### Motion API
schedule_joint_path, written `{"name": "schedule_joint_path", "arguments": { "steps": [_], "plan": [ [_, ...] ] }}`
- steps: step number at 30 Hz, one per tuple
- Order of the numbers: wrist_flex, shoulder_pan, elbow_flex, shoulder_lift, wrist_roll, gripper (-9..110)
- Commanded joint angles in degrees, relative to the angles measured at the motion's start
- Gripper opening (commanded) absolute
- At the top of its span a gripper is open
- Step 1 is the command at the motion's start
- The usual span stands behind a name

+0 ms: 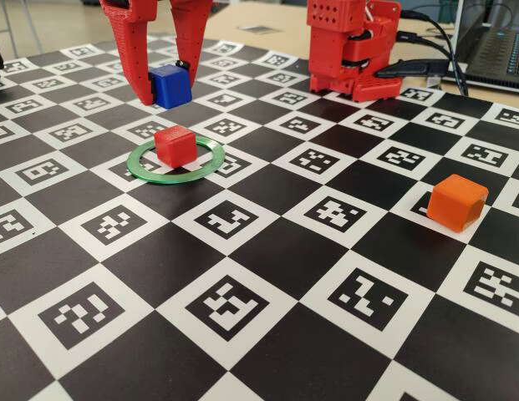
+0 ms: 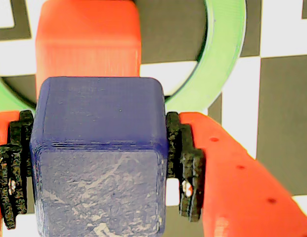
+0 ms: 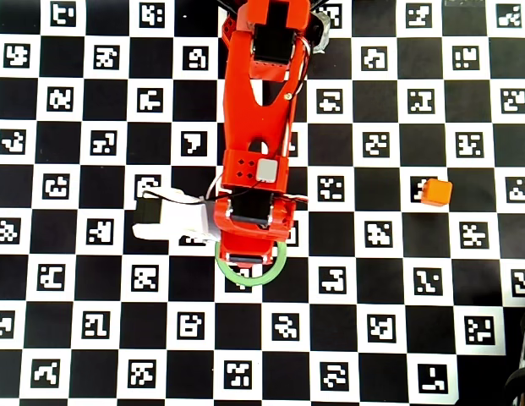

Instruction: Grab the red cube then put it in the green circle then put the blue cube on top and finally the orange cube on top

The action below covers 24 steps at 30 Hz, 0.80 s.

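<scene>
The red cube (image 1: 175,144) sits inside the green circle (image 1: 211,167) on the chequered board. My red gripper (image 1: 167,90) hangs just behind and above it, shut on the blue cube (image 1: 170,85), which is clear of the board. In the wrist view the blue cube (image 2: 99,163) is clamped between the black pads (image 2: 185,168), with the red cube (image 2: 89,44) and part of the green circle (image 2: 225,59) beyond it. The orange cube (image 1: 457,203) lies alone at the right, also shown in the overhead view as the orange cube (image 3: 434,192). From overhead the arm hides both other cubes; only an arc of the green circle (image 3: 249,277) shows.
The arm's red base (image 1: 351,46) stands at the back of the marker board (image 1: 242,317). Black cables (image 1: 426,63) and a laptop (image 1: 497,42) lie behind it at the right. A white camera mount (image 3: 173,222) sticks out beside the wrist.
</scene>
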State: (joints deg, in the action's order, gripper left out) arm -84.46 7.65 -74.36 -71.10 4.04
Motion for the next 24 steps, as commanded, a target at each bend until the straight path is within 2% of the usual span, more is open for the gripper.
{"name": "schedule_joint_path", "arguments": {
  "steps": [1,24],
  "plan": [
    [1.05,-0.88,0.62,-6.33,-1.05,4],
    [6.68,-0.35,-3.78,-9.67,-1.76,4]
  ]
}}
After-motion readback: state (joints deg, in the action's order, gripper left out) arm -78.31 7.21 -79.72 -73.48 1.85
